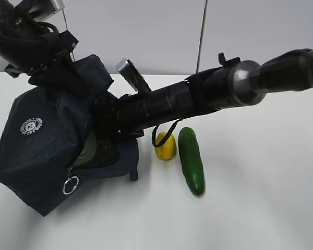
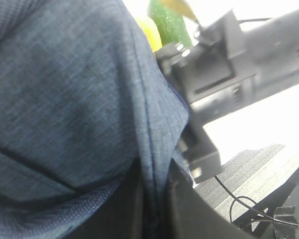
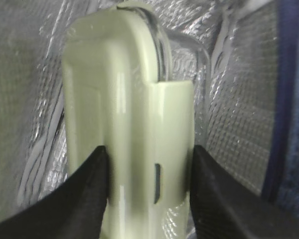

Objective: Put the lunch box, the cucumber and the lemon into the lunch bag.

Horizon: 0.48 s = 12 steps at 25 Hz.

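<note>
So the right end effector (image 3: 148, 174) has its black fingers (image 3: 87, 191) clamped on either side of the sage-green-lidded plastic lunch box (image 3: 129, 124), dead centre of the wrist view, with silver foil lining all around, so it's inside the dark navy fabric lunch bag (image 1: 39, 151). The bag's round white logo (image 1: 34, 126) is too small to read. The lumpy yellow lemon (image 1: 166, 146) and long dark green cucumber (image 1: 191, 160) sit on the white table (image 1: 261, 198), centre-right. Can't tell the left end effector's state.

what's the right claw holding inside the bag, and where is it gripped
The right claw holds the lunch box, pinched across its sage-green lid at a side clip, inside the foil-lined lunch bag.
</note>
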### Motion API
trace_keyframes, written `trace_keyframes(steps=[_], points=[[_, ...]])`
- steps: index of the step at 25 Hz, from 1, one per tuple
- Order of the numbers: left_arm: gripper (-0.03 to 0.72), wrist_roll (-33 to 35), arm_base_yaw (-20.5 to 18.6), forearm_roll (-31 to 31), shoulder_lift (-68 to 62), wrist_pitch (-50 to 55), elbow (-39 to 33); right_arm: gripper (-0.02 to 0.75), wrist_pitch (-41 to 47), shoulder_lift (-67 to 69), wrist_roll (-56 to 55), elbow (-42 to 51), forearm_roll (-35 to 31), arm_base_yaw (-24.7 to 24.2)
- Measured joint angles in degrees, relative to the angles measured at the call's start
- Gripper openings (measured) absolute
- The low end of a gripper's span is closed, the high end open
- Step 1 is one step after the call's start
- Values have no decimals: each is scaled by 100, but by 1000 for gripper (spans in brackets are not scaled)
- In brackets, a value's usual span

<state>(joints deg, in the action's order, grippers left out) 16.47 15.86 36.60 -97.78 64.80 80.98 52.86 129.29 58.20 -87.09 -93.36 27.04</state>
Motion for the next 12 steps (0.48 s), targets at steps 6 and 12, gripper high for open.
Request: trace_keyframes(steps=[6,12], points=[[17,13,0,44,0,3,0,357,177,187,309,0,-582,100],[17,22,0,58,0,3,0,359,235,187,350,0,-661,100]])
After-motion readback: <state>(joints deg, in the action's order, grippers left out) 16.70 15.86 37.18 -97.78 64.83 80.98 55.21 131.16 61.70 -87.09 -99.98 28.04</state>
